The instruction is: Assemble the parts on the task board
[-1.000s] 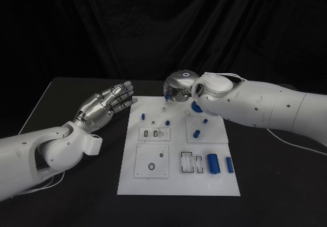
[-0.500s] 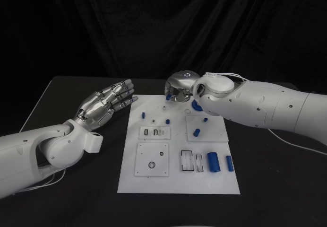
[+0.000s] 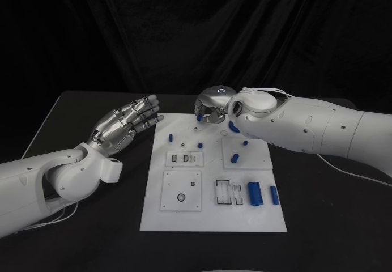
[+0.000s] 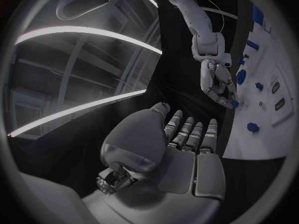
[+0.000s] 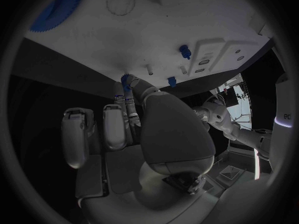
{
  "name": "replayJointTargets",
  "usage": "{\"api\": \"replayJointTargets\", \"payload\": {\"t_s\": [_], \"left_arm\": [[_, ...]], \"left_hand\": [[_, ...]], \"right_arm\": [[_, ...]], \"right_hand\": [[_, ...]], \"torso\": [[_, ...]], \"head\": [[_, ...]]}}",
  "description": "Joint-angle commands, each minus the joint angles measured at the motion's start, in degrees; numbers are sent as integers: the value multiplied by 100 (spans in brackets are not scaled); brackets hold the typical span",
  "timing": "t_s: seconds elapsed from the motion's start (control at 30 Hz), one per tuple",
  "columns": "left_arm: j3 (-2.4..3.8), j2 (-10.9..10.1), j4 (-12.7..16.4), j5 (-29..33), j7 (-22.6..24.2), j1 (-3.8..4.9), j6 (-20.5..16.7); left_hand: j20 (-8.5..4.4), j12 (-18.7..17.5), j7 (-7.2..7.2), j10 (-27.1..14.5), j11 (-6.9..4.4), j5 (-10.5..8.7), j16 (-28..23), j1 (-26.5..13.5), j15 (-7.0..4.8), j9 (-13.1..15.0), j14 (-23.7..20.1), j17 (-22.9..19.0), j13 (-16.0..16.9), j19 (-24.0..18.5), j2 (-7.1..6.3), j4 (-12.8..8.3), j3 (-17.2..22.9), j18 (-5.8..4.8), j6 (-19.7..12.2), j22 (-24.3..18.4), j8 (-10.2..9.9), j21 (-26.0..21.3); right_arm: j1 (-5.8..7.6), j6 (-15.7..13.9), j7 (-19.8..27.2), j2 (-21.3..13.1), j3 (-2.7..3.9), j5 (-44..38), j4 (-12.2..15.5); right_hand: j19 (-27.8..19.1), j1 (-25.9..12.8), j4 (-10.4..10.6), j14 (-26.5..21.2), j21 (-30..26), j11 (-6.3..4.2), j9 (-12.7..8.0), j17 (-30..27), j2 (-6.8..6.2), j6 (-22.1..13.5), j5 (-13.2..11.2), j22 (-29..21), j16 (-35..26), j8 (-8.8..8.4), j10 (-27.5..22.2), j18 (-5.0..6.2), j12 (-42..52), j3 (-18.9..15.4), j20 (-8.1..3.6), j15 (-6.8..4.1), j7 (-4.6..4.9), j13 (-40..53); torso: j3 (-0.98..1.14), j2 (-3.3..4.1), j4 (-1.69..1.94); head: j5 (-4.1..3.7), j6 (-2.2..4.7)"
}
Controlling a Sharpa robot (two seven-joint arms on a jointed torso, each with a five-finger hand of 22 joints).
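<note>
The white task board (image 3: 214, 218) lies in the middle of the table. My right hand (image 3: 214, 106) hovers over its far edge and pinches a small blue part (image 3: 199, 117) between thumb and a fingertip. The right wrist view shows the same blue part (image 5: 126, 81) at the fingertips of that hand (image 5: 134, 134), just above the board (image 5: 187, 20). My left hand (image 3: 129, 122) hangs open beside the board's far left corner, fingers spread and nothing in it. In the left wrist view its palm (image 4: 181, 157) faces the right hand (image 4: 218, 82).
Blue pegs stand on the board's far half (image 3: 171, 137) (image 3: 201, 145) (image 3: 246, 144) (image 3: 234, 159). Two blue cylinders (image 3: 255, 194) (image 3: 275, 195) lie at its near right. A blue gear (image 3: 235, 128) sits partly behind my right arm. Recessed plates (image 3: 183, 191) occupy the near left.
The right hand has barely shifted over the board's far edge, still holding the small blue part. The left hand has stayed where it was.
</note>
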Motion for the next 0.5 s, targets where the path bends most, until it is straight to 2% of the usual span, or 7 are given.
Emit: {"api": "replayJointTargets", "payload": {"t_s": [0.03,0.2,0.3,0.43,0.47,0.5], "left_arm": [[4,13,0,60,1195,9,92],[4,24,-12,68,1186,9,97],[4,27,-18,70,1183,9,98],[4,28,-19,71,1176,9,101],[4,28,-19,71,1174,9,103],[4,29,-19,71,1173,9,104]], "left_hand": [[20,-30,6,-9,43,21,13,4,23,4,4,3,-5,30,33,-2,22,-35,1,6,28,33],[20,-30,6,-9,43,21,13,4,23,4,4,3,-5,30,33,-2,22,-35,1,6,28,33],[20,-30,6,-9,43,21,13,4,23,4,4,3,-5,30,33,-2,22,-35,1,6,28,33],[20,-31,9,-11,46,20,15,0,26,4,5,3,-5,31,32,-4,32,-37,-2,7,26,34],[20,-31,9,-11,46,20,15,0,26,4,5,3,-5,31,32,-4,32,-37,-2,7,26,34],[20,-31,9,-11,46,20,15,0,26,4,5,3,-5,31,32,-4,32,-37,-2,7,26,34]], "right_arm": [[-29,17,-70,39,3,-10,-51],[-48,40,-78,97,3,-10,-119],[-61,84,-115,118,3,-10,-139],[-75,158,-195,136,3,-10,-160],[-78,168,-209,139,3,-10,-164],[-82,176,-224,141,3,-10,-170]], "right_hand": [[85,-9,37,47,-29,25,971,15,53,-28,-13,719,-19,17,-9,117,-41,8,40,49,-10,1],[80,-17,46,43,-34,33,976,7,55,-45,-43,713,-25,-2,-25,119,-65,7,48,57,-12,2],[49,-20,54,19,-58,75,971,-29,47,-142,-60,676,-51,-89,-110,130,-144,18,77,92,-9,2],[-44,-29,67,-51,-132,163,936,-146,24,-316,-63,556,-121,-243,-300,161,-254,42,141,168,-8,1],[-107,-32,69,-101,-182,235,866,-210,-17,-533,-53,480,-158,-419,-503,182,-343,69,198,232,-12,-1],[-110,-32,70,-107,-184,244,850,-210,-24,-568,-51,479,-158,-454,-530,183,-350,77,210,240,-14,4]], "torso": [[-4,-2,2],[-3,-1,6],[-3,-1,6],[-3,0,8],[-2,-1,9],[-3,-2,11]], "head": [[-10,-15],[-18,-8],[-17,-10],[-22,-14],[-29,-14],[-33,-14]]}}
